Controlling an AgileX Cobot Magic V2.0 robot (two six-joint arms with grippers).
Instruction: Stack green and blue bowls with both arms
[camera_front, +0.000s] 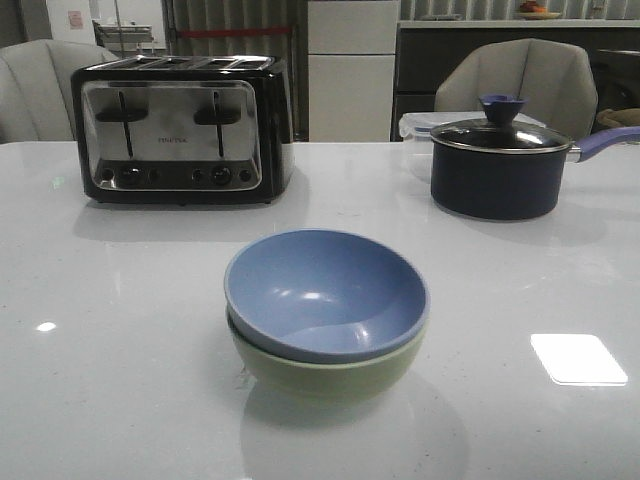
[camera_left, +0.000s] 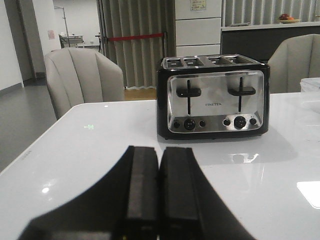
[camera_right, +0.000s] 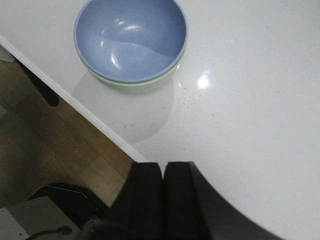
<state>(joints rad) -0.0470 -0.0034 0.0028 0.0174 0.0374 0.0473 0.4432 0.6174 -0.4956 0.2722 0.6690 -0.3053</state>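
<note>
in your front view the blue bowl (camera_front: 325, 293) sits nested in the green bowl (camera_front: 330, 370) mid-table (camera_front: 120, 400); neither arm shows. your left wrist view shows the left gripper (camera_left: 159, 192) pressed together, empty, facing a toaster (camera_left: 214, 96) marked "finetek". your right wrist view shows the right gripper (camera_right: 163, 192) pressed together, empty, apart from the stack beside the table's edge.

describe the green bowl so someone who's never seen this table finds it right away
Start at the big chrome toaster at the table's back left, then come forward to the near middle of the white table, where two bowls sit nested. The green bowl is the bottom one, pale sage, only its outer wall showing beneath the blue bowl inside it.
</note>
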